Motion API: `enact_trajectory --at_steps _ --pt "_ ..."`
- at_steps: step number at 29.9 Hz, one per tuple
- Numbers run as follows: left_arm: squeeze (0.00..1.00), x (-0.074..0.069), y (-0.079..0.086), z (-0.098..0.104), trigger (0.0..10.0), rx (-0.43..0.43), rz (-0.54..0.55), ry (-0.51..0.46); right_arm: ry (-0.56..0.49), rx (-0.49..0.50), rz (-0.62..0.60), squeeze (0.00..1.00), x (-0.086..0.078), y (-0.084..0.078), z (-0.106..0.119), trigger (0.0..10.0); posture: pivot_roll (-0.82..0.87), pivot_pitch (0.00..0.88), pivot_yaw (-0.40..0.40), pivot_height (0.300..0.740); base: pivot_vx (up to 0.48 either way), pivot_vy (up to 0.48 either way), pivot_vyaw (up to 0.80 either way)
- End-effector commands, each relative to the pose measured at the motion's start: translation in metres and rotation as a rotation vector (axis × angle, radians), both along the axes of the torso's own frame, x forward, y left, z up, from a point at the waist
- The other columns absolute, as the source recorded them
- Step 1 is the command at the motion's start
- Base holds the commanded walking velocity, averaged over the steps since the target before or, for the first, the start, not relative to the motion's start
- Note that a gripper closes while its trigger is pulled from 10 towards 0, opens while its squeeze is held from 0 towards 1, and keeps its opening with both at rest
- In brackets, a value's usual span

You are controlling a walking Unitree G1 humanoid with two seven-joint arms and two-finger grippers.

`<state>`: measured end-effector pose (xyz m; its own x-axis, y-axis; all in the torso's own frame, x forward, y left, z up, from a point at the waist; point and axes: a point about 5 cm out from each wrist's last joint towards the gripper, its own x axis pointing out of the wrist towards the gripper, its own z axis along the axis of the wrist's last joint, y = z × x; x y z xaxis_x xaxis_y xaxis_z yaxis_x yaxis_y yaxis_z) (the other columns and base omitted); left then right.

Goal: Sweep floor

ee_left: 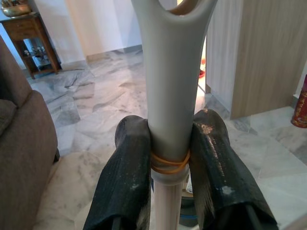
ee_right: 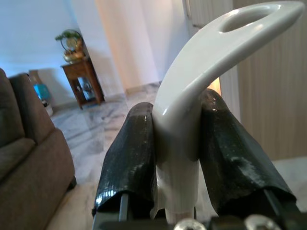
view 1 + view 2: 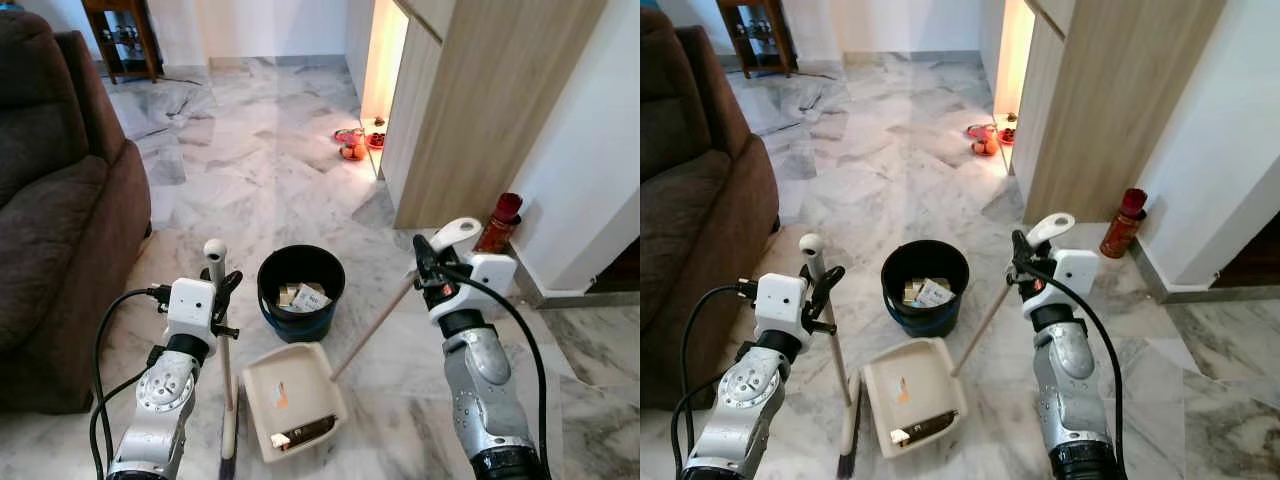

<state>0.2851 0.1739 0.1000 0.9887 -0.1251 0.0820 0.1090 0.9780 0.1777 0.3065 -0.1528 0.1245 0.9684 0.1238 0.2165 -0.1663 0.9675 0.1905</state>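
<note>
At the bottom centre of the frame, a cream dustpan [image 3: 292, 398] lies on the marble floor [image 3: 250, 170] with a dark scrap near its lower edge. Just left of it stands the broom [image 3: 224, 350], bristles down at the bottom edge, its pale handle rising nearly upright into the left claw [image 1: 169, 158], whose black fingers [image 1: 125, 177] pinch the grey handle just above an orange rubber band. Lower right, the right claw [image 2: 176, 143] is clamped on the dustpan handle's [image 3: 372, 331] white looped grip; the wooden stick slants down leftward to the pan. Just beyond the pan, mid-frame, sits a black bucket [image 3: 300, 290] holding paper scraps. A brown sofa [image 3: 60, 200] fills the left edge. At right, a red bottle [image 3: 498, 222] stands beside a wooden cabinet [image 3: 480, 110].
</note>
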Motion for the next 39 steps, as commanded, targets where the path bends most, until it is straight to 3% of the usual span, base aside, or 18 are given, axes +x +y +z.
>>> enact_trajectory --at_steps 1,8,10,21,27,29,33,36,39 --pt "0.00 0.003 -0.001 0.012 10.0 0.013 -0.007 -0.060 -0.096 0.021 0.010 0.00 0.002 0.002 0.024 10.0 0.06 0.018 -0.015 0.740 0.000 0.000 0.00" --pt "0.00 0.003 0.000 0.012 10.0 0.012 -0.003 -0.060 -0.158 0.049 0.025 0.00 0.001 0.002 0.045 10.0 0.06 0.025 -0.017 0.740 0.000 0.000 0.00" --pt "0.00 0.003 0.000 0.013 10.0 0.013 -0.002 -0.063 -0.211 0.099 0.013 0.00 0.001 -0.002 0.064 10.0 0.07 0.029 -0.017 0.740 0.000 0.000 0.00" --pt "0.00 0.003 0.000 0.014 10.0 0.012 -0.007 -0.063 -0.341 0.086 -0.002 0.00 -0.002 -0.004 0.111 10.0 0.06 0.040 -0.014 0.740 0.000 0.000 0.00" --pt "0.00 0.000 0.003 0.018 10.0 0.017 0.011 -0.097 -0.386 0.092 -0.075 0.00 -0.002 -0.007 0.123 10.0 0.06 0.050 -0.012 0.740 0.000 0.000 0.00" --pt "0.00 -0.004 0.006 0.020 10.0 0.074 0.022 -0.129 -0.393 0.096 -0.082 0.00 -0.001 -0.007 0.124 10.0 0.06 0.054 -0.010 0.740 0.000 0.000 0.00" --pt "0.00 -0.007 0.015 0.026 10.0 0.093 0.101 -0.179 -0.399 0.094 -0.080 0.00 -0.001 -0.005 0.126 10.0 0.07 0.056 -0.010 0.740 0.000 0.000 0.00" --pt "0.00 -0.008 0.015 0.031 10.0 0.167 0.089 -0.214 -0.397 0.097 -0.081 0.00 0.000 -0.004 0.126 10.0 0.07 0.058 -0.011 0.740 0.000 0.000 0.00" --pt "0.00 -0.008 0.012 0.029 10.0 0.166 0.073 -0.210 -0.397 0.092 -0.079 0.00 0.000 -0.001 0.126 10.0 0.07 0.057 -0.009 0.740 0.000 0.000 0.00"
